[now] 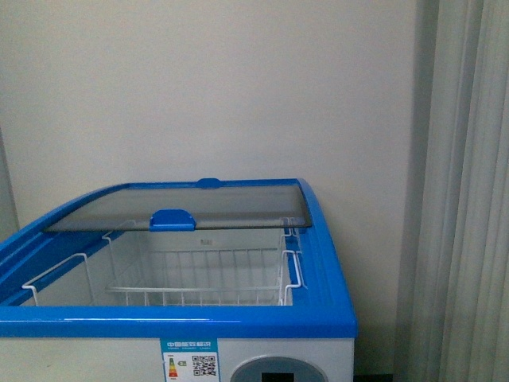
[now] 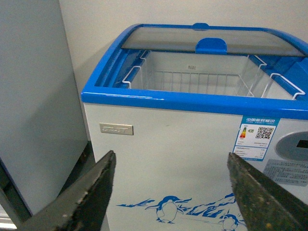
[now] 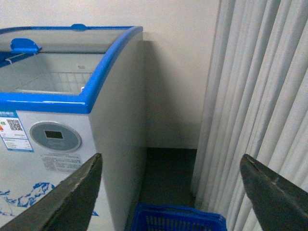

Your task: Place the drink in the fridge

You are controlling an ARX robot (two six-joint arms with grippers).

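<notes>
Drink: not found in any of the three views; whereabouts cannot be told. White chest fridge [image 1: 262, 318] with blue top rim noted standing against a pale wall, penguin-and-mountain graphic on its front panel seen from the left wrist view. Curved glass sliding lid [image 1: 183, 205] with blue handle pushed toward the back, leaving the front half of the opening uncovered. White wire basket [image 1: 199, 278] hanging inside, apparently empty. Left end effector [image 2: 171, 192] held in front of the fridge's front panel, fingers spread wide apart, nothing between them. Right end effector [image 3: 171, 192] likewise spread wide with nothing held, aimed past the fridge's right corner toward the grey pleated curtain [image 3: 260, 96]. Blue plastic mesh basket [image 3: 178, 224] on the dark floor just beside the fridge's right side, only its top edge showing; contents hidden. Plain grey-white cabinet [image 2: 33, 96] standing just left of the fridge. Judged step: opening already clear, drink not yet fetched, so task at the locate-and-grasp stage, little completed. Next move judged to call for finding the drink, possibly in the floor basket, lowering the right arm to it, closing on it, then lifting over the blue rim and setting down inside the wire basket.
</notes>
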